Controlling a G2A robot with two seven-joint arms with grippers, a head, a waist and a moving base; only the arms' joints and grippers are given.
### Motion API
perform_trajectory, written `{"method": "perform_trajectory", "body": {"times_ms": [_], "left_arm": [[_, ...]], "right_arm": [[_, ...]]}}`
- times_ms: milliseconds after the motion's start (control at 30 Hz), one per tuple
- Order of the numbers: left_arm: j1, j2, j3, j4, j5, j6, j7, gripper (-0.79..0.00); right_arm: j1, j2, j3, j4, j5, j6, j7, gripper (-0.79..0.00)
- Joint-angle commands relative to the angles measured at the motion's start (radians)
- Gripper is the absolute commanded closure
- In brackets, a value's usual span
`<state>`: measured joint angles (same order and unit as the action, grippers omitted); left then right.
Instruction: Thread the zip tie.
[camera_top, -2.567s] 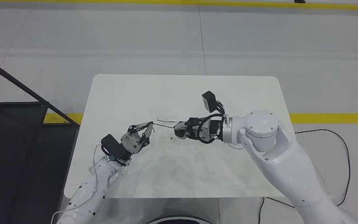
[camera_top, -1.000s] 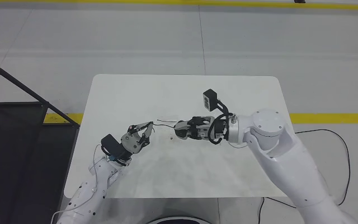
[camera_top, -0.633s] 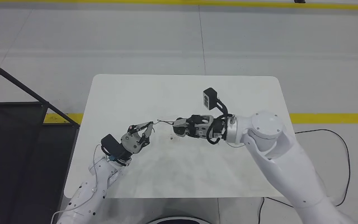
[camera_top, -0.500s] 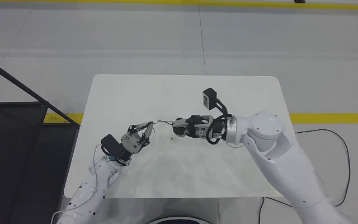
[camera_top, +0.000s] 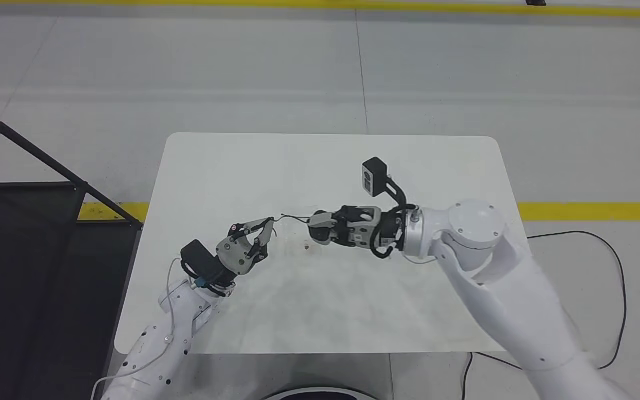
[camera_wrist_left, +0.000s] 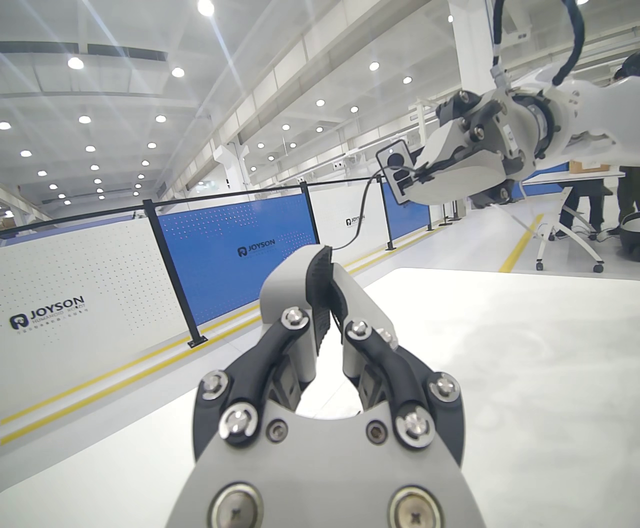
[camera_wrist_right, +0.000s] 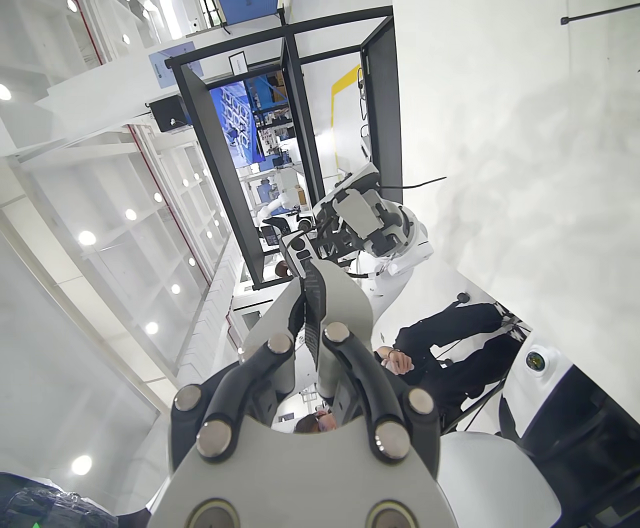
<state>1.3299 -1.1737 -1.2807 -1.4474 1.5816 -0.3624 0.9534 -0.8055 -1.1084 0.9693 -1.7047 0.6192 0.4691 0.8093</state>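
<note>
Over mid-table (camera_top: 420, 180) in the top view, the zip tie (camera_top: 296, 216) bridges left gripper (camera_top: 268, 222) and right gripper (camera_top: 311, 225), off the surface. Left wrist view: pincer pinched shut on one end; the strap bows up to the right gripper, light, springy and likely slick, so grip near the tip. Right wrist view: pincer closed tight too.

One zip tie (camera_wrist_left: 366, 192) end hides in left fingers (camera_wrist_left: 292, 285); other too small.
</note>
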Motion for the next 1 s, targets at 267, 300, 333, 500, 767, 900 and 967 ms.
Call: {"method": "perform_trajectory", "body": {"times_ms": [267,300,333,500,767,900,967], "left_arm": [[0.0,0.0,0.0,0.0,0.0,0.0,0.0,0.0],[0.0,0.0,0.0,0.0,0.0,0.0,0.0,0.0],[0.0,0.0,0.0,0.0,0.0,0.0,0.0,0.0],[0.0,0.0,0.0,0.0,0.0,0.0,0.0,0.0],[0.0,0.0,0.0,0.0,0.0,0.0,0.0,0.0],[0.0,0.0,0.0,0.0,0.0,0.0,0.0,0.0],[0.0,0.0,0.0,0.0,0.0,0.0,0.0,0.0]], "right_arm": [[0.004,-0.006,-0.013,0.013,-0.006,-0.008,0.006,0.0],[0.005,-0.007,-0.014,0.014,-0.009,-0.007,0.006,0.0],[0.007,-0.007,-0.017,0.015,-0.014,-0.005,0.005,0.0],[0.015,-0.009,-0.033,0.012,-0.054,0.012,0.001,0.0],[0.025,-0.013,-0.058,0.009,-0.109,0.035,-0.011,0.0],[0.032,-0.013,-0.073,0.006,-0.151,0.05,-0.013,0.0],[0.034,-0.014,-0.08,0.004,-0.173,0.056,-0.015,0.0]]}}
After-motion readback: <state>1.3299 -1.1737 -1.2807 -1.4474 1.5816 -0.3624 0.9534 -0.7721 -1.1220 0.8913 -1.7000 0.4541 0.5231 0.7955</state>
